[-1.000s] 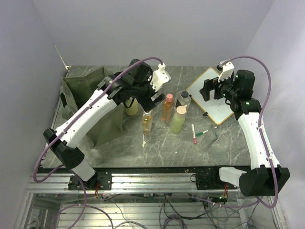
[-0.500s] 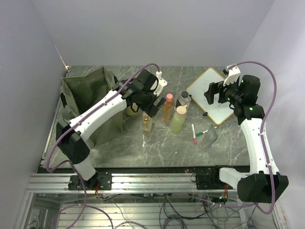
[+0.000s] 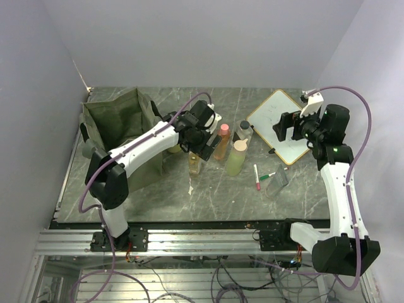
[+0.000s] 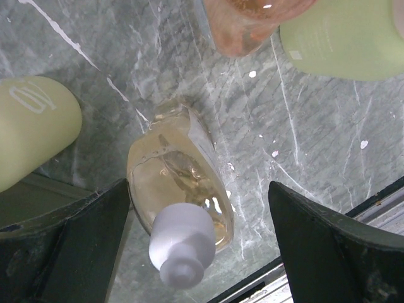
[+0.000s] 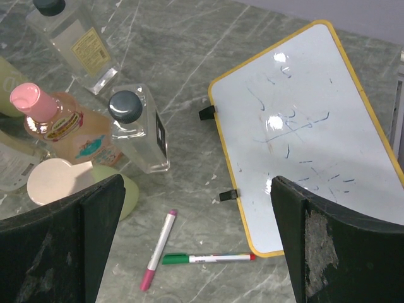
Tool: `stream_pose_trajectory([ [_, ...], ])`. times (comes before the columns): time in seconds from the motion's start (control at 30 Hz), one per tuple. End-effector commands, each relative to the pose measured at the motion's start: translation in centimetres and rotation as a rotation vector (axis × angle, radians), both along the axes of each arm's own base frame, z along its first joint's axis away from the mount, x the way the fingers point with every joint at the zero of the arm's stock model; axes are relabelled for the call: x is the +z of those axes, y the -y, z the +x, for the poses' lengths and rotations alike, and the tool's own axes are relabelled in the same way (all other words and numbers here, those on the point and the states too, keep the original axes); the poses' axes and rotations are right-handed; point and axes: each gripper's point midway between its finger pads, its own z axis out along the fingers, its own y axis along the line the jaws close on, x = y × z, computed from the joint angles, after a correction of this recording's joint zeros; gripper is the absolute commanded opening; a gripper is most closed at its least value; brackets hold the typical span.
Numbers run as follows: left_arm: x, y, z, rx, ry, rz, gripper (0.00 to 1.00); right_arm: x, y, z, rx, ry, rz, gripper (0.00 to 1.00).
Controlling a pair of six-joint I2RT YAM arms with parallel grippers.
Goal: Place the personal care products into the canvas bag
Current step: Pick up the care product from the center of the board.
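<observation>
place: robotics lab | signs: left arm [image 3: 142, 148], right arm [image 3: 339, 189] bolted to aluminium rail [image 3: 208, 241]; loose cables [image 3: 221, 278] below; grey walls [image 3: 202, 44]

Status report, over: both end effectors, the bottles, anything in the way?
Left end effector open, above amber bottle, no grip yet. Right end effector open, empty, near whiteboard. Orange bottle stands close beside it.

Bag [image 3: 113, 123] left – bottles [image 3: 235, 162] centre – whiteboard [image 3: 268, 117] right.

Soft, even light from above leaves only faint shadows on the table [image 3: 221, 196]. Small glare spots sit on the whiteboard [image 5: 297, 120], right of centre. The close-up amber bottle [image 4: 177, 183] looks slightly soft, perhaps out of focus.
</observation>
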Motion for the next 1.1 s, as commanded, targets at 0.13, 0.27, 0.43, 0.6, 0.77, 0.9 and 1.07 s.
stream_pose_trajectory([
  [0.13,-1.2,0.5,0.5,0.026,-0.011,-0.014,0.94,-0.1,0.2,-0.8,-0.003,0.010,0.035,1.00],
  [0.27,-1.4,0.2,1.1,0.022,0.003,0.003,0.83,-0.2,0.5,-1.0,-0.013,0.012,0.042,1.00],
  [0.43,-1.2,0.0,1.5,-0.009,0.023,0.011,0.67,-0.6,0.8,-1.4,-0.023,0.008,0.056,1.00],
  [0.6,-0.1,0.2,2.1,-0.070,0.073,0.010,0.53,-0.5,0.9,-1.8,-0.030,0.011,0.072,1.00],
  [0.77,0.6,-0.2,2.3,-0.093,0.111,0.024,0.61,-0.2,1.1,-1.9,-0.034,0.020,0.078,1.00],
  [0.9,0.3,-1.1,1.8,-0.077,0.106,0.041,0.82,-0.1,1.1,-2.1,-0.033,0.024,0.082,1.00],
  [1.07,-0.1,-1.4,1.3,-0.063,0.095,0.042,0.97,-1.2,1.0,-2.3,-0.031,-0.002,0.096,1.00],
])
